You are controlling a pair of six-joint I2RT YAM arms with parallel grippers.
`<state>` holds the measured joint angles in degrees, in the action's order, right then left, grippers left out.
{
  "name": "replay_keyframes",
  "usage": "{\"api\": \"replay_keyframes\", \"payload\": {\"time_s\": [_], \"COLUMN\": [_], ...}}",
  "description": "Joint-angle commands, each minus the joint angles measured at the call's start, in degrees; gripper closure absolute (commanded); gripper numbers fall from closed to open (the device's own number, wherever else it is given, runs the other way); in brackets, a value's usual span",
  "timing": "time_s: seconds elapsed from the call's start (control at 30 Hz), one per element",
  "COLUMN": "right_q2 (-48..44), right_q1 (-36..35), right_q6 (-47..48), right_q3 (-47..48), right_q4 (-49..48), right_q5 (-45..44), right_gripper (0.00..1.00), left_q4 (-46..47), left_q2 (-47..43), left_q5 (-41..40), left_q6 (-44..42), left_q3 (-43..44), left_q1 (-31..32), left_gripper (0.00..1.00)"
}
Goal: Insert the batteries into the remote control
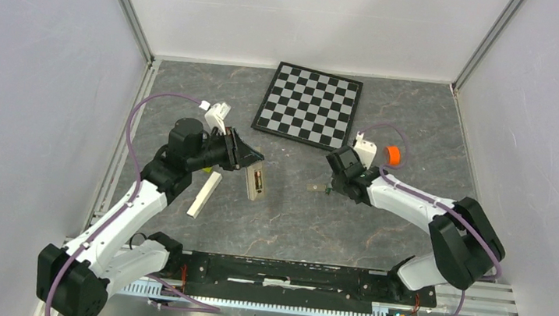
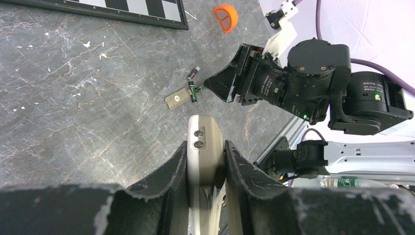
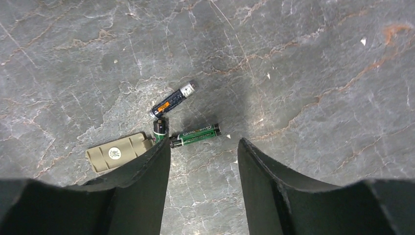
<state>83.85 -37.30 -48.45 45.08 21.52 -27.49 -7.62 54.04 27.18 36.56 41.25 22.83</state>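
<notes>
Now left gripper (image 2: pixel 206 145) grips remote control (image 2: pixel 204 161) (edge-on); right gripper (image 3: pixel 203 147) gapes over batteries (image 3: pixel 195 135).

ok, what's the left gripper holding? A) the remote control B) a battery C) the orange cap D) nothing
A: the left gripper is clamped on the remote control, while the batteries lie loose below the open right gripper.
</notes>
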Motion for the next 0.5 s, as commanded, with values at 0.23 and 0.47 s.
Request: {"api": "replay_keyframes", "payload": {"time_s": [0.23, 0.47], "right_q2": [5.1, 7.3], "right_q1": [-2.0, -2.0], "right_q6": [-10.3, -12.2], "right_q3": [3.8, 5.0], "right_q4": [2.9, 2.6], "right_q5": [-5.7, -6.0], "right_gripper": [0.48, 0.48], "left_q4": [2.3, 2.4], "left_q2": [-1.6, -1.7], "left_q5": [1.4, 1.4], "left_q6": [-2.6, -2.7], "left_q3": [-0.6, -0.6], "left_q1": [-0.7, -0.8], "left_gripper": [0.98, 0.98]}}
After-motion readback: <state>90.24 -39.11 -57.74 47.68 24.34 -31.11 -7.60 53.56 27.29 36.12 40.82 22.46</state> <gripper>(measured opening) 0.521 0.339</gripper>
